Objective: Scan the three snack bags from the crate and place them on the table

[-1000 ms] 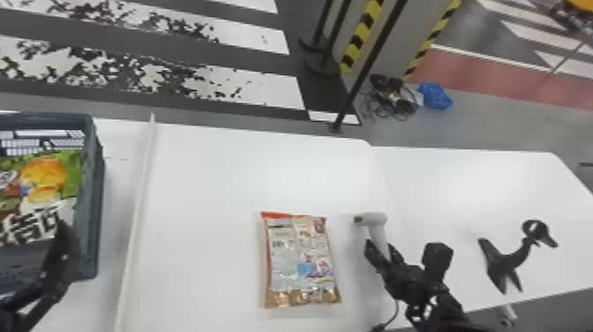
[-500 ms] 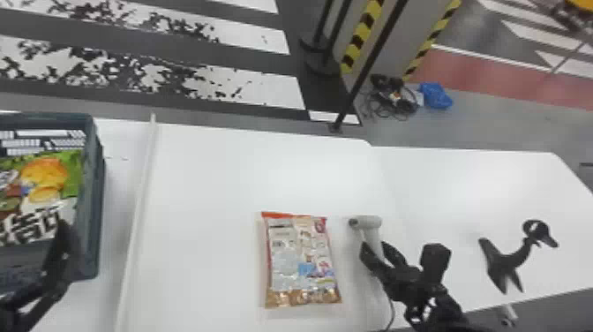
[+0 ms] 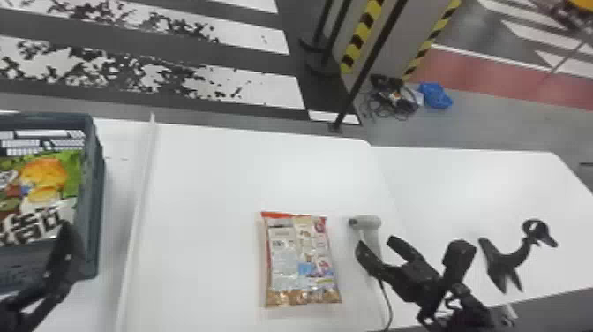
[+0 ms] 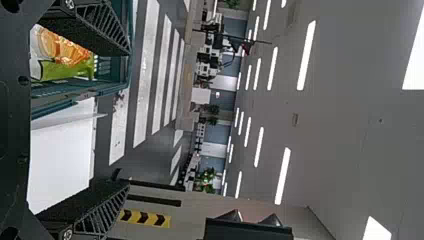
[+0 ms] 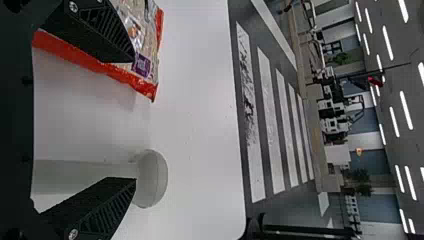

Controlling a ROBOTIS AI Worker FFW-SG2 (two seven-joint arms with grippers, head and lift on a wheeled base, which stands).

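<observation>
In the head view my left gripper (image 3: 55, 269) is over the near right part of the dark crate (image 3: 90, 198), where a green and orange snack bag (image 3: 44, 176) lies. The left wrist view has this gripper (image 4: 129, 117) open, with the crate's snack bag (image 4: 62, 52) beyond one finger. A silvery snack bag with a red edge (image 3: 295, 260) lies flat on the white table. Right of it, my right gripper (image 3: 378, 248) stands open above the light grey scanner (image 3: 368, 223). In the right wrist view that gripper (image 5: 134, 120) has the scanner (image 5: 152, 177) close beside one finger.
A raised white strip (image 3: 139, 198) crosses the table (image 3: 247, 172) between the crate and the silvery bag. A black stand (image 3: 507, 260) is on the right-hand table section. The scanner's cable (image 3: 388, 300) hangs toward the near edge.
The scanner's head has shifted slightly left in the head view, and the right gripper's fingers have spread farther apart. The left gripper, the crate and the silvery bag look unmoved.
</observation>
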